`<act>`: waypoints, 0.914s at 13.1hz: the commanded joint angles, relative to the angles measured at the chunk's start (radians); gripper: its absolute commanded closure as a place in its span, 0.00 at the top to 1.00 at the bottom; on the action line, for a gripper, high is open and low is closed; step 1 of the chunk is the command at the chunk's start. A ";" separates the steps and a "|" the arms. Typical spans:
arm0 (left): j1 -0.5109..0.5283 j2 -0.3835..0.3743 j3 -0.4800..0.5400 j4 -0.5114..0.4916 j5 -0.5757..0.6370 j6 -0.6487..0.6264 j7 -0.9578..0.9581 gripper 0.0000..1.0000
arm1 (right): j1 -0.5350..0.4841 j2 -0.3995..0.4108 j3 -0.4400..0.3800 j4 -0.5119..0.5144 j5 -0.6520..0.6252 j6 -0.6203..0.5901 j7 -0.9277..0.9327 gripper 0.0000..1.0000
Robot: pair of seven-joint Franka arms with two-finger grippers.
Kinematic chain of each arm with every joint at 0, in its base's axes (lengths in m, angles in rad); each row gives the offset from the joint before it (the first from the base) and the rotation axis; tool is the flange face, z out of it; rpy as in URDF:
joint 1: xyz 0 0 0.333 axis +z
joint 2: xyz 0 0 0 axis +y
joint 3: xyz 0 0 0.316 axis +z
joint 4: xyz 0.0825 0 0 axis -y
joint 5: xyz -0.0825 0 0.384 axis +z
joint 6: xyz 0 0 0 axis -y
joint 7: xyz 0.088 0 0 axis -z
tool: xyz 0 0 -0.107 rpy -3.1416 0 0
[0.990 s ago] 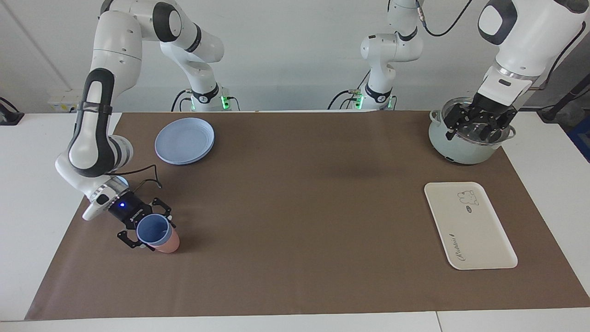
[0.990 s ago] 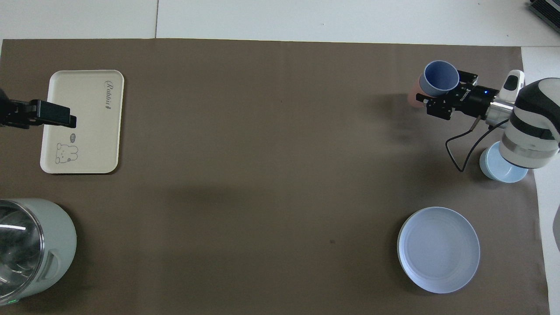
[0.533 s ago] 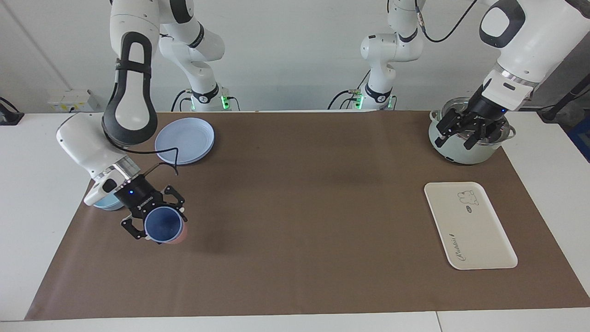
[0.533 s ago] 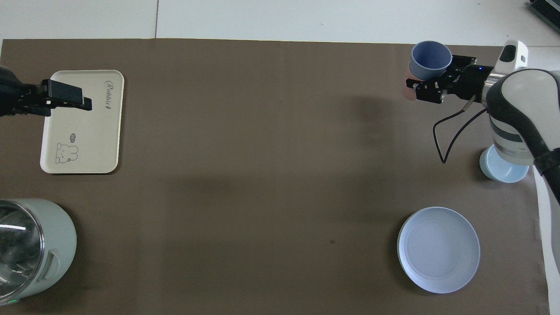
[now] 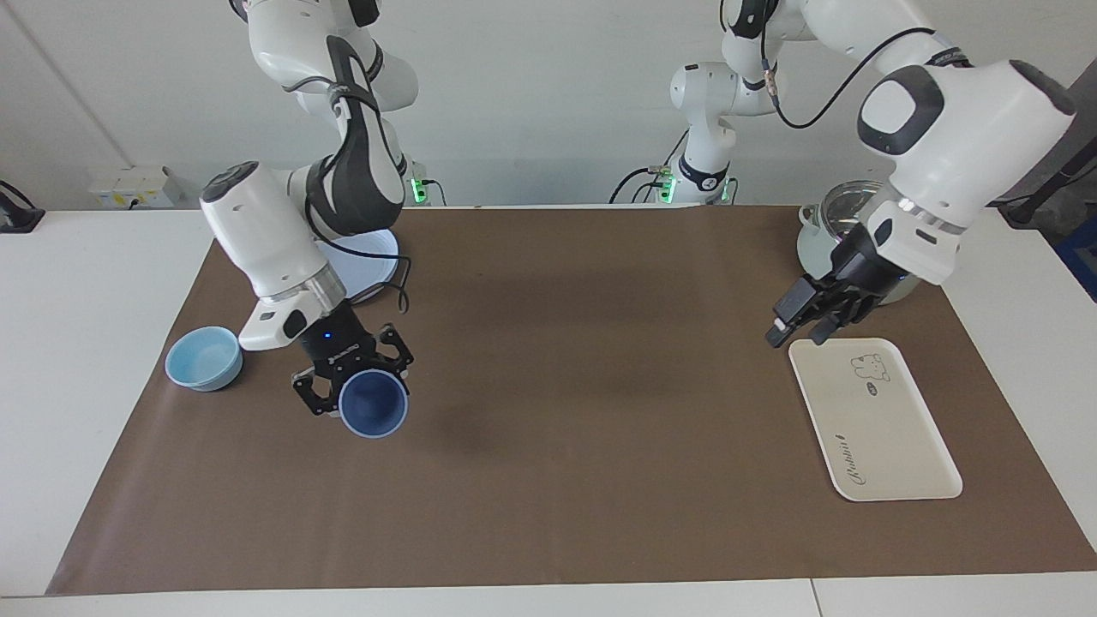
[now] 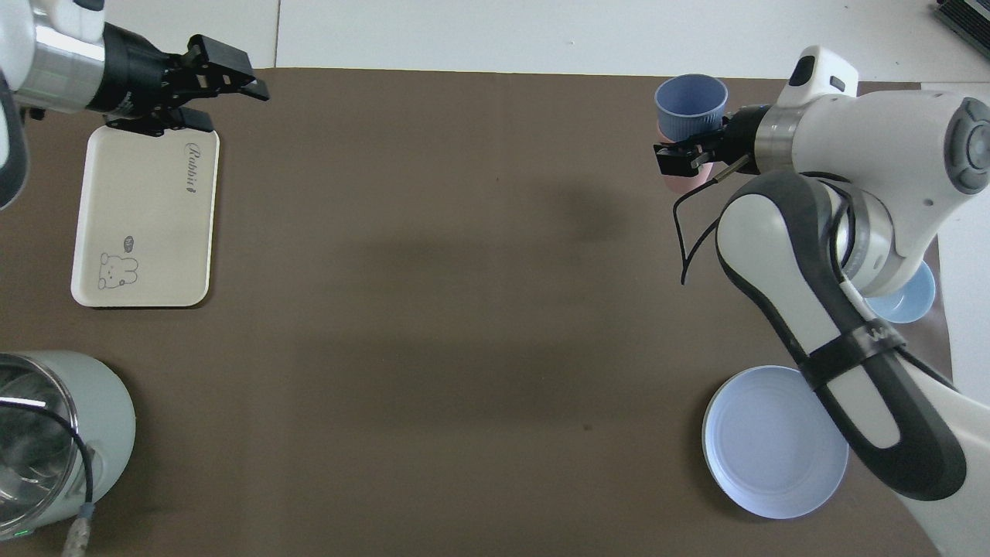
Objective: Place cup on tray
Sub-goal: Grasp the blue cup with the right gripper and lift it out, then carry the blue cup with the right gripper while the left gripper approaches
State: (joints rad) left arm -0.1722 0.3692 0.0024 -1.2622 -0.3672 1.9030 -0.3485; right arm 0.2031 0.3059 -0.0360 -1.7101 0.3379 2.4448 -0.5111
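Right tool [image 5: 370, 403] around cup [image 5: 374, 415] — aloft

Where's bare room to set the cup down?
The tray is all bare; the left end effector hangs by it. Widest free patch: the mat between tray and the cup, held up by the right end effector. Crowded at the right arm's end: bowl, plate.

The pot [image 5: 810, 244] stands nearer the robots than the tray [image 5: 891, 446].

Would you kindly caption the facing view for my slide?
Right gripper carries the cup above the table; left gripper hovers beside the tray.
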 commanded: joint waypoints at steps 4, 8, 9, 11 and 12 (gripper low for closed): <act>-0.159 0.091 -0.016 0.075 -0.035 0.241 -0.233 0.88 | 0.139 -0.028 -0.004 -0.013 -0.305 -0.009 0.370 0.00; -0.266 0.143 -0.012 0.067 -0.024 0.353 -0.315 0.82 | 0.234 -0.050 -0.001 -0.014 -0.479 -0.107 0.543 0.00; -0.300 0.167 -0.012 0.066 -0.022 0.394 -0.343 0.77 | 0.260 -0.051 -0.001 -0.014 -0.499 -0.125 0.572 0.00; -0.325 0.178 -0.012 0.047 -0.009 0.403 -0.346 0.74 | 0.291 -0.051 -0.001 -0.013 -0.536 -0.148 0.620 0.00; -0.331 0.178 -0.012 0.029 -0.006 0.398 -0.345 0.72 | 0.294 -0.053 0.001 -0.014 -0.543 -0.156 0.625 0.00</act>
State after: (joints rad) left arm -0.4871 0.5405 -0.0250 -1.2243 -0.3832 2.2917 -0.6776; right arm 0.4956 0.2770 -0.0348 -1.7085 -0.1686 2.3101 0.0846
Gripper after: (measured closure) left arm 0.256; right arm 0.159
